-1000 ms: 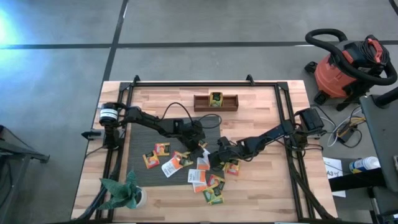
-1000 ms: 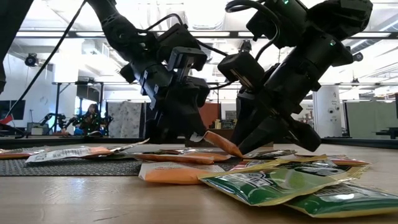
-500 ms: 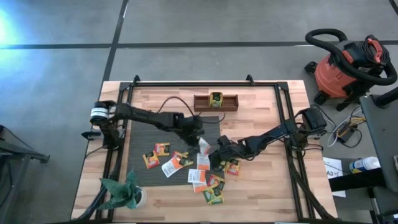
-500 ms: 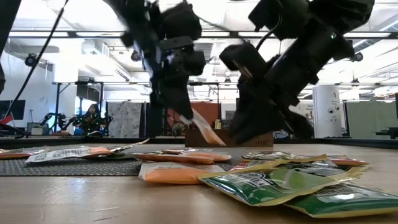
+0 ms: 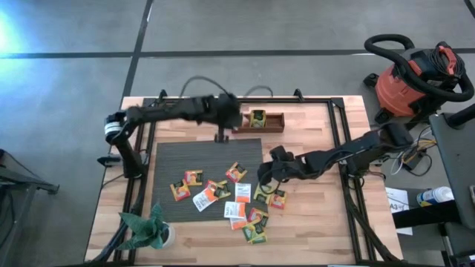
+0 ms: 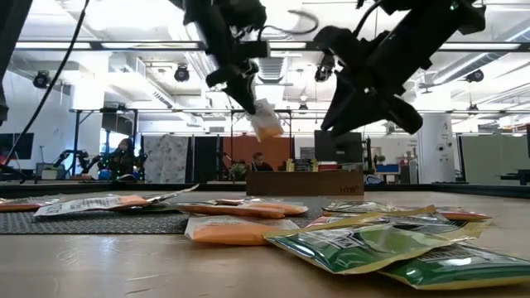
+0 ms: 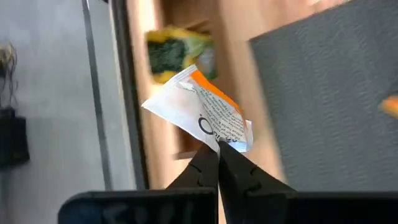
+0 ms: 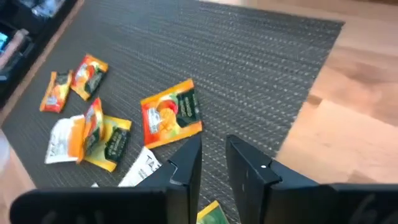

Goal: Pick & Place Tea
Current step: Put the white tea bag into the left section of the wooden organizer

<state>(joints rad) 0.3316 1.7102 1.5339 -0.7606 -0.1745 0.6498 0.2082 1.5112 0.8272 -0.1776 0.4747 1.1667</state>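
Left gripper (image 7: 217, 149): your fingers are clenched on a corner of a white-and-orange tea packet (image 7: 202, 118), lifted clear of the table.
Held packet: it hangs beyond your fingertips, with the wooden holder (image 5: 258, 121) and its yellow-green packet (image 7: 171, 53) just ahead.
Right gripper (image 8: 213, 155): your jaws stand slightly parted with nothing between them, raised above the grey mat (image 8: 249, 68).
Loose tea packets (image 5: 237, 196): scattered below and around your right gripper, some on the mat, some on the bare table (image 5: 312, 222).
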